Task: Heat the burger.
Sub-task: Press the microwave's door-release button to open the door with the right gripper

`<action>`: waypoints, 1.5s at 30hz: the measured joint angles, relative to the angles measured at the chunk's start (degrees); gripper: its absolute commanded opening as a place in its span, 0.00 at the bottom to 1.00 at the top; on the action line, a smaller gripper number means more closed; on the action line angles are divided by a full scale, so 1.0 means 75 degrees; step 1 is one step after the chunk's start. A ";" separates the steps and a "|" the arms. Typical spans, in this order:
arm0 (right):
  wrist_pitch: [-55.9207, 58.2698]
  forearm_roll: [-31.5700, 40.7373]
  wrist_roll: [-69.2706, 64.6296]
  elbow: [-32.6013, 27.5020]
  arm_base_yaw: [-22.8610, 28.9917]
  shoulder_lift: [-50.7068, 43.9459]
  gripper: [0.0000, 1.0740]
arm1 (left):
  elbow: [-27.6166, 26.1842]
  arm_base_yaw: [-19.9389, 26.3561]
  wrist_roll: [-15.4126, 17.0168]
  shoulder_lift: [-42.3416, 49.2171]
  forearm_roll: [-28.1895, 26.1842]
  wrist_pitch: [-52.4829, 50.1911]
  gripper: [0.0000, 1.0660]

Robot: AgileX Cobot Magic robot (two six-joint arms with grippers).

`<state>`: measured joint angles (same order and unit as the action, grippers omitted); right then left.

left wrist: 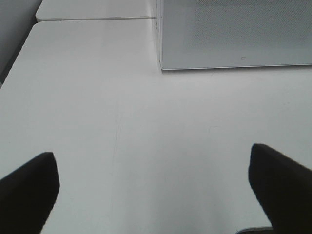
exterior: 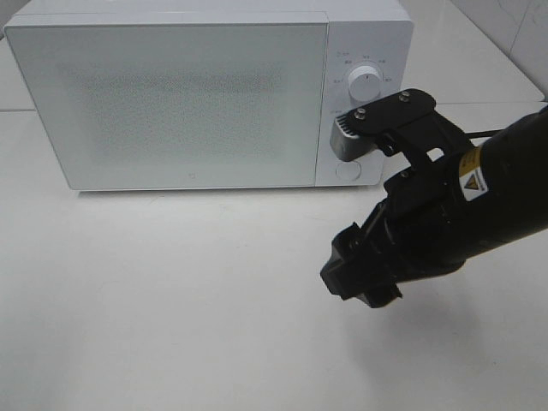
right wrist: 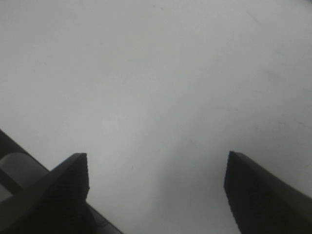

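The right gripper [exterior: 358, 272] hangs above the white table [exterior: 171, 300], in front of the dial [exterior: 366, 83] end of the microwave [exterior: 171, 94]. Its jaws are spread wide and hold nothing. The left gripper [left wrist: 153, 168] is also spread wide and empty, in front of the microwave's opposite front corner. The microwave door is closed. The burger shows in no view, so its position relative to either gripper cannot be told.

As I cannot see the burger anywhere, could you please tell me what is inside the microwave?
The microwave is shut, and its speckled white door hides the inside completely. Whether the burger sits in there cannot be told.
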<state>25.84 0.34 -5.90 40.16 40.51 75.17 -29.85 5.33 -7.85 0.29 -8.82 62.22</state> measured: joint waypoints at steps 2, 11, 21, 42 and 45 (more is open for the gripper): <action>0.0626 -0.0046 0.0000 0.0008 0.0000 -0.0275 0.70 | 0.0000 0.0000 0.0000 0.0000 0.0000 0.0000 0.92; 0.2070 -0.0237 0.0023 0.0008 0.0000 -0.1345 0.70 | 0.0000 0.0000 0.0000 0.0000 0.0000 0.0000 0.92; 0.2842 -0.0458 0.0351 0.0008 -0.2116 -0.3132 0.71 | 0.0000 0.0000 0.0000 0.0000 0.0000 0.0000 0.92; 0.3010 -0.0474 0.0489 -0.1337 -0.4194 -0.8021 0.71 | 0.0000 0.0000 0.0000 0.0000 0.0000 0.0000 0.92; 0.3010 -0.0474 0.0489 -0.1352 -0.4248 -0.8549 0.71 | 0.0000 0.0000 0.0000 0.0000 0.0000 0.0000 0.92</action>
<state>48.41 -3.21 -2.23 30.02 8.65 11.06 -29.85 5.33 -7.85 0.29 -8.82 62.22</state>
